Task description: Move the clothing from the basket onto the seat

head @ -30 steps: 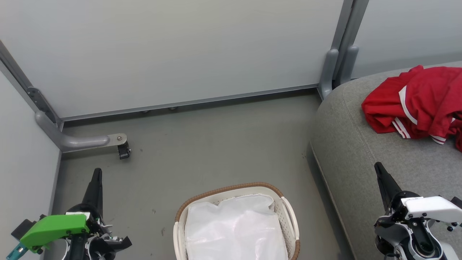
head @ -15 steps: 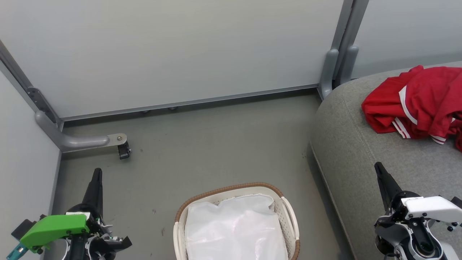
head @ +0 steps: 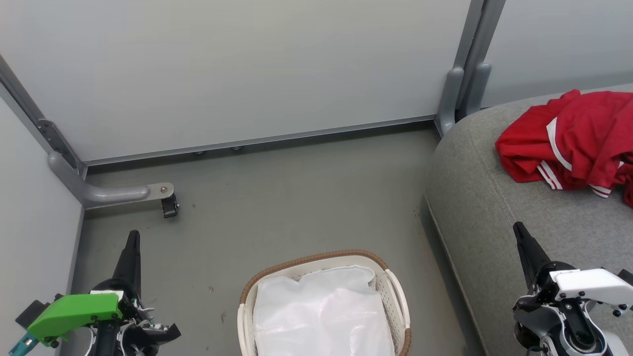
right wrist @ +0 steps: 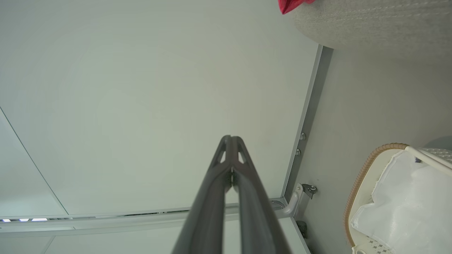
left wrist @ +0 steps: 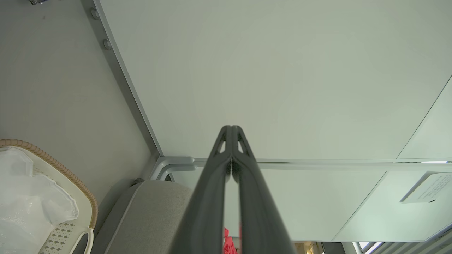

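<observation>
Your left gripper (head: 132, 241) and right gripper (head: 520, 233) sit pinched closed and empty, the clothing (head: 568, 143) lies heaped on the seat (head: 494, 212), and the basket (head: 316, 257) holds its white liner (head: 321, 316), so the transfer is still to be done; next, pick up that clothing.

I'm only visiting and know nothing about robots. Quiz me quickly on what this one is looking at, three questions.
1. True or false: the red clothing lies on the grey seat.
2. What lies in the basket: A) red clothing, B) a white liner, C) shoes?
3. Fill in: the left pincer and the right pincer are both ____.
Key: 1 true; 2 B; 3 shut.
</observation>
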Available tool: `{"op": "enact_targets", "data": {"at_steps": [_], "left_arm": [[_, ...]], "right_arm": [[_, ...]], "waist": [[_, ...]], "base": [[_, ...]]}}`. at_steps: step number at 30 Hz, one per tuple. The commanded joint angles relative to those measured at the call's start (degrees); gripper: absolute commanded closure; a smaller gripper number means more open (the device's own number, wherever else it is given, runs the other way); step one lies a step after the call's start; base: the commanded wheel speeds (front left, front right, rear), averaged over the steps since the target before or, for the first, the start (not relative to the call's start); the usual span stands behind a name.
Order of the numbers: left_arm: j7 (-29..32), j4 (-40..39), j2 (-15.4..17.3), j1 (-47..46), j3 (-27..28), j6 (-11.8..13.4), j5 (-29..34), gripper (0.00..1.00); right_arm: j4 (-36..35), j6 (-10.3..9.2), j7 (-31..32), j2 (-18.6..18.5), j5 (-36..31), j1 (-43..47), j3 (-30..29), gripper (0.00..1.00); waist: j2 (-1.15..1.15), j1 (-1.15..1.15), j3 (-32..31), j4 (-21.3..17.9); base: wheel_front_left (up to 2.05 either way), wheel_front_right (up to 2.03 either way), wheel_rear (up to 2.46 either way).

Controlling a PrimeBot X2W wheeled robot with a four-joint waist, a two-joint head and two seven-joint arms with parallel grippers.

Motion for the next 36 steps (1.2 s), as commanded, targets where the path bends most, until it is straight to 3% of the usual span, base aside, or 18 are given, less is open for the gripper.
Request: {"op": "enact_targets", "data": {"at_steps": [1, 36], "left_arm": [[0.19, -0.12, 0.4, -0.66, 0.12, -0.32, -0.15, 1.0], [0.18, -0.13, 0.4, -0.66, 0.11, -0.32, -0.16, 1.0]], "right_arm": [[-0.18, 0.0, 0.08, -0.12, 0.22, 0.61, -0.11, 1.0], [-0.18, 0.0, 0.07, -0.13, 0.23, 0.61, -0.1, 1.0]], "waist": [[0.0, 0.0, 0.0, 0.0], [0.0, 0.0, 0.0, 0.0]], "base": [[0.0, 0.0, 0.0], [0.0, 0.0, 0.0]]}}
